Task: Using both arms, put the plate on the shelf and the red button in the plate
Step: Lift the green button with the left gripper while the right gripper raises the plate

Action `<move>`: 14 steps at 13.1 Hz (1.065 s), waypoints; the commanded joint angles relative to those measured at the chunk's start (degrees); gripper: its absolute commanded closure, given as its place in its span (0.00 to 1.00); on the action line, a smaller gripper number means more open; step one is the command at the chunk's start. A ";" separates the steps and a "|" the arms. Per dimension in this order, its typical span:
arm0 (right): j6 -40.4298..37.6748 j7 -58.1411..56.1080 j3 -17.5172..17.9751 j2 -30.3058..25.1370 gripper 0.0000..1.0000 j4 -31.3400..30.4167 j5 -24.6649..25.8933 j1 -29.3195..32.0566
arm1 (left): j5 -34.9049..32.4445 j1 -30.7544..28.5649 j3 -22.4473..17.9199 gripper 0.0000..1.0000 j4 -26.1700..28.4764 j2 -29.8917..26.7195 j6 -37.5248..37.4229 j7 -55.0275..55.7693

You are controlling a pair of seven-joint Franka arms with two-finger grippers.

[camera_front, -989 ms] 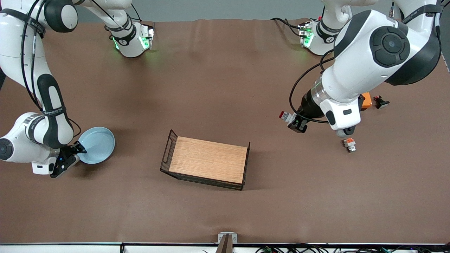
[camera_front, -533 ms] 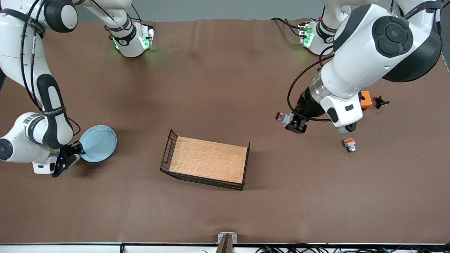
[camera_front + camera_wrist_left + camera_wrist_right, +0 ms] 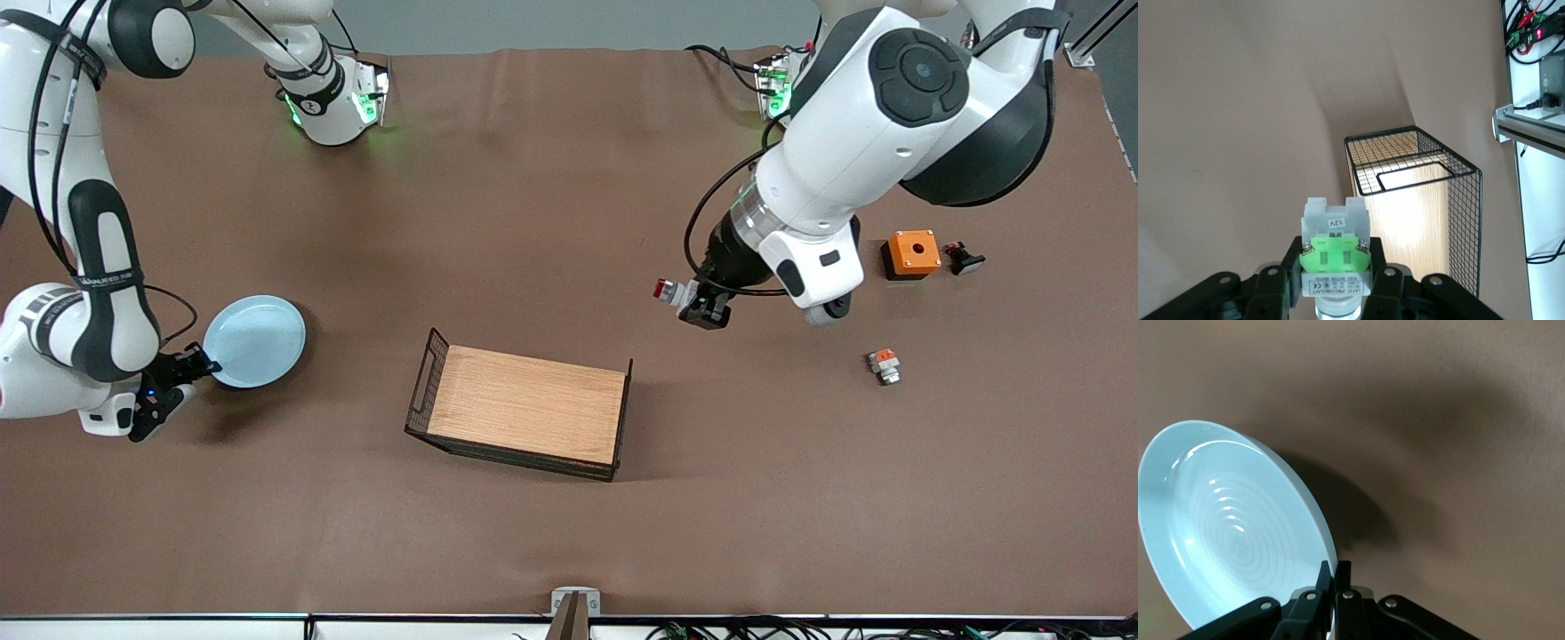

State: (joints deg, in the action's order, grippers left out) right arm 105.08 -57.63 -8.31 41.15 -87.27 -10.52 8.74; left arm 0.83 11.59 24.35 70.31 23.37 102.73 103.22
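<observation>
Over the bench (image 3: 551, 222) toward the left arm's end, left gripper (image 3: 700, 305) with fingers (image 3: 1275, 283) clamped on the red button (image 3: 671, 292), now carried closer to the tray (image 3: 524, 404) than half a second ago and clear of the orange box (image 3: 913, 252), the small black part (image 3: 963, 259) and the grey piece with the orange patch (image 3: 884, 365). At the right arm's end, right gripper (image 3: 182, 366) with fingers (image 3: 1341, 577) pinching the rim of the plate (image 3: 255, 340), lifted off the bench and tilted. Both loads airborne; likely next a set-down on the wooden floor of the tray, still bare
</observation>
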 commanded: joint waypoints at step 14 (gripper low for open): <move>-35.03 43.61 1.19 -22.08 0.99 0.70 -10.82 -1.08 | 0.14 4.85 -4.21 1.00 -2.02 1.33 1.51 4.01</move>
State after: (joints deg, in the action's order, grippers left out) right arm 71.29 -20.84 -7.53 20.52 -86.07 -18.28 8.63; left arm 0.83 15.48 22.05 69.94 24.16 104.39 106.25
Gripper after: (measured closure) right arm 0.969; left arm 0.590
